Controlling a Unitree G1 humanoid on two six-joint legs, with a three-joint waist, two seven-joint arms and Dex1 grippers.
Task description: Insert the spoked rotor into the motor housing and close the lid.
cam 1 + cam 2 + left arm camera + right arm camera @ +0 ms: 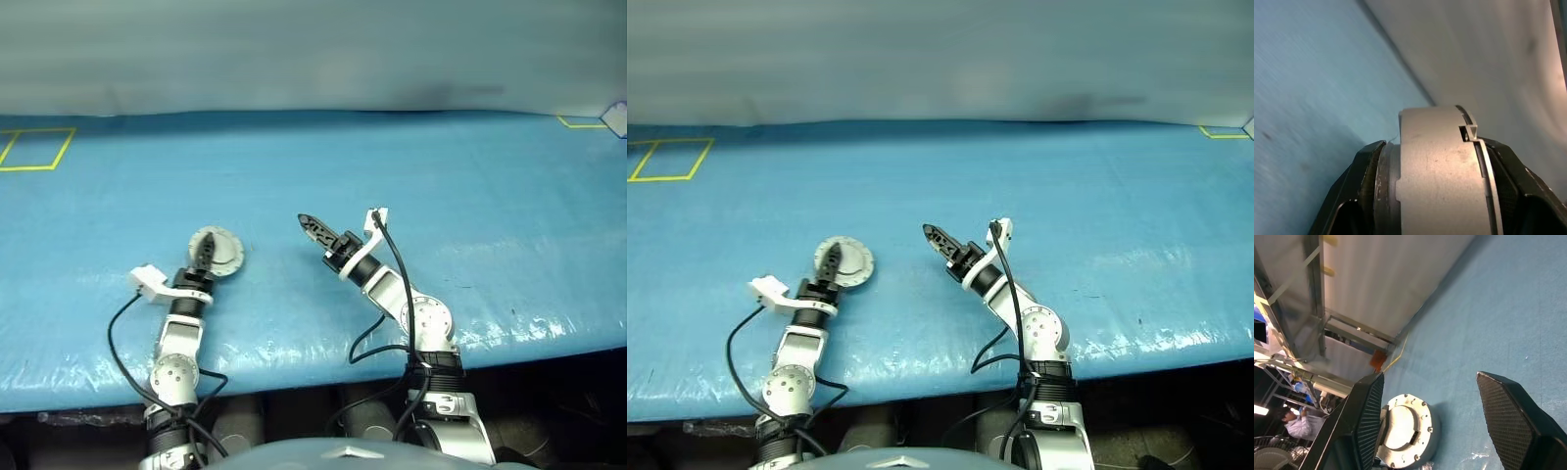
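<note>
Head views: The table [490, 196] carries a blue covering with yellow tape squares near its far-left corner [34, 149]. The closed motor assembly lies toward the near-left part of the table, its lid [223, 251] facing up, round and silver-grey with a scalloped rim. The left end effector [206, 253] reaches over the lid from the near edge, its black fingers straddling the assembly. The right end effector [312, 227] hovers above the table toward the middle, well apart from the assembly and pointing toward it.

Left wrist view: The left end effector [1437, 161] pinches the motor housing [1437, 171] across its flat faces; one black finger [1364, 181] presses each face. The lid's rim [1481, 161] shows as a thin band with a notch, seated against the housing.

Right wrist view: The right end effector [1435, 406] stands spread, holding nothing, with blue table visible between its textured fingers [1503, 418]. The lid [1403, 423] appears beyond them, closed on the housing, with bolt heads around its rim. The spoked rotor cannot be seen; the closed lid hides the interior.
</note>
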